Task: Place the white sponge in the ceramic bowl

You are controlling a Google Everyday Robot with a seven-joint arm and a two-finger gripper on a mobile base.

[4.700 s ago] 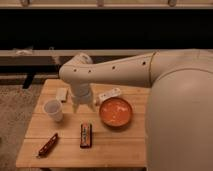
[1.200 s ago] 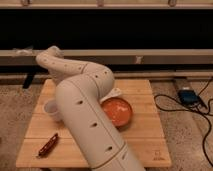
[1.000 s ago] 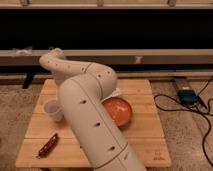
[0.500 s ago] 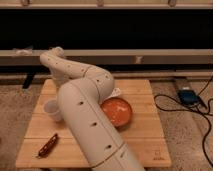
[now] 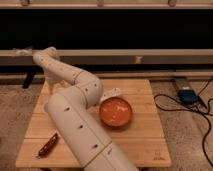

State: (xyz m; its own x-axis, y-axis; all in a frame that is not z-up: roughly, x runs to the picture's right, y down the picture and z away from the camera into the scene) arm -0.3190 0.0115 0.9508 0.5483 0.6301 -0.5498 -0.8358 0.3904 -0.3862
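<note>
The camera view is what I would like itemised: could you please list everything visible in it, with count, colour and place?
table: one, light wood, centre of view.
ceramic bowl: one, glossy orange-red, middle of the table, right of the arm.
bar-shaped object: one, white, just behind the bowl's rear left rim.
long packet: one, red-brown, near the table's front left corner.
dark box: one, bluish top, on the floor to the right, with black cables.
white sponge: none in sight, possibly hidden by the arm.
arm: one, white, rising from the bottom edge over the table's left half.
gripper: one, pointing down at the table's rear left corner.
</note>
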